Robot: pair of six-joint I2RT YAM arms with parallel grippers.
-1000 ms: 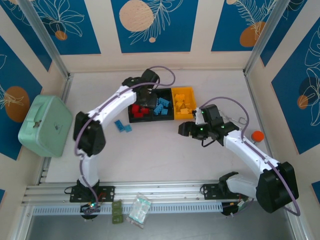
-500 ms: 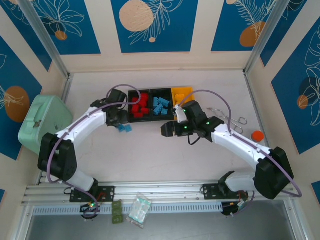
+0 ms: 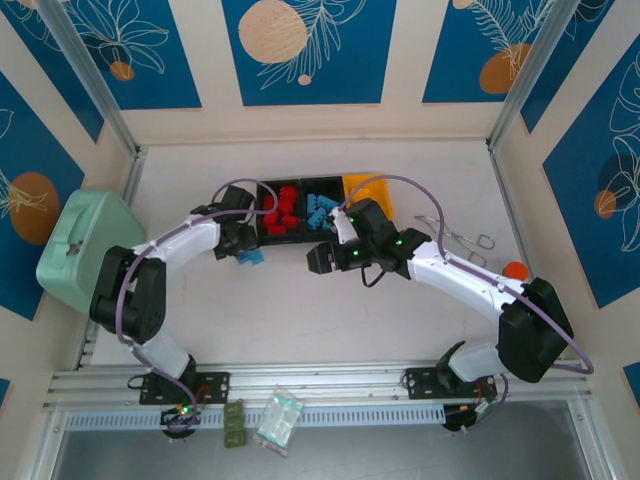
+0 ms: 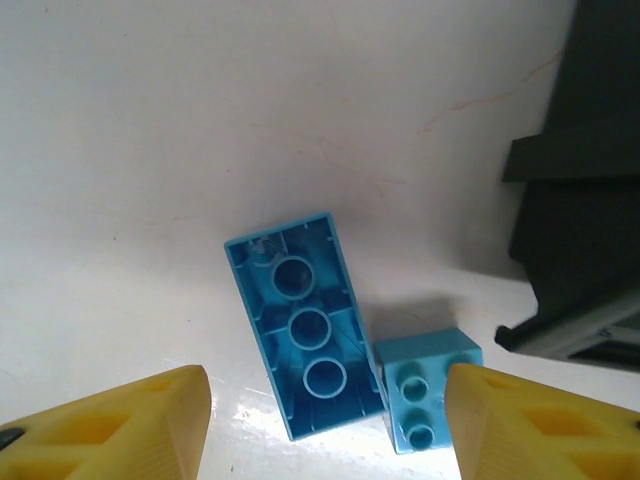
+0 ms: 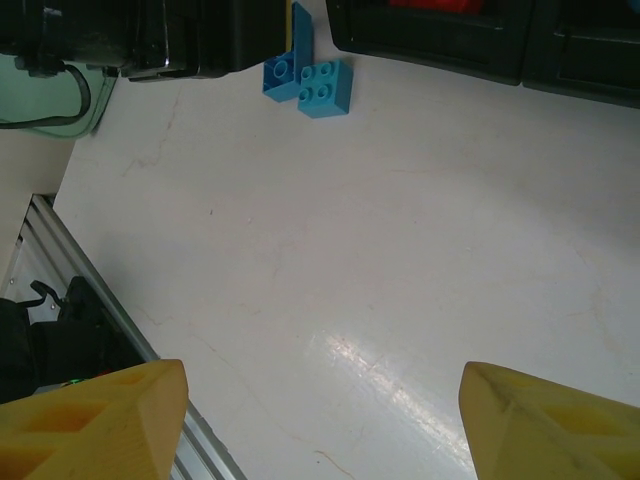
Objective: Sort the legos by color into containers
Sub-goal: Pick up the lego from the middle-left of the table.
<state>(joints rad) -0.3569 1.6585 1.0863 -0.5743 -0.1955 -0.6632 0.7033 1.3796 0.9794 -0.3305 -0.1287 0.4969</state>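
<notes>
Two loose legos (image 3: 250,258), both light blue, are lying on the white worktop (image 4: 200,150) just off the near left corner of the containers (image 3: 302,238). The long blue lego (image 4: 305,365) is resting underside up, and the small blue lego (image 4: 425,402) is sitting studs up just beside one end of it.

The containers are standing in a row toward the far side. The left black bin (image 3: 261,215) is holding red legos (image 3: 283,210), the middle black bin (image 3: 322,183) is holding more blue legos (image 3: 322,212), and the yellow bin (image 3: 366,178) is closing the right end, partly behind the right arm.

The left tool (image 4: 325,400) is hovering over the two loose bricks with its yellow fingers (image 4: 110,420) spread wide on either side, gripping nothing. The right tool (image 5: 320,400) is hanging over bare worktop in front of the middle bin, fingers likewise wide apart and empty.

A mint-green case (image 3: 85,250) is sitting at the left edge. A metal scissor-handled instrument (image 3: 455,235) and a small orange object (image 3: 514,270) are lying to the right
</notes>
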